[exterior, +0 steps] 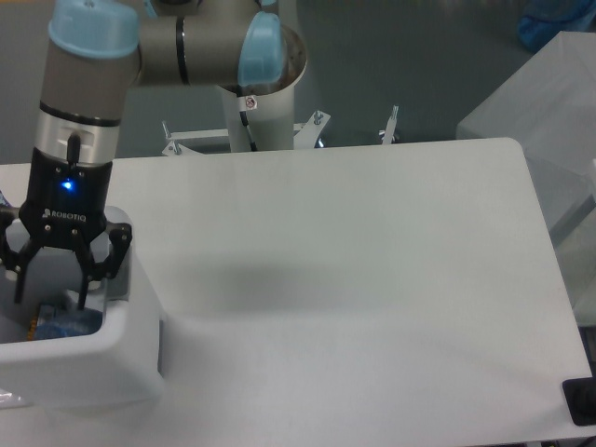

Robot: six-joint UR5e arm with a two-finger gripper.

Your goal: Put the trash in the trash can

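Note:
The white trash can [112, 358] stands at the table's front left corner. My gripper [51, 296] hangs over its opening with the fingers [86, 284] spread open and reaching just inside the rim. A crushed bottle with a blue label [63, 322] lies inside the can, right below the fingertips and apart from them. A bit of clear wrapper [9, 399] shows at the left edge, in front of the can.
The white table [354, 270] stretches to the right of the can. The arm's base column [265, 112] stands behind the table's far edge. A translucent box [559, 102] sits off the table's right side, and a dark object [582, 402] at its front right corner.

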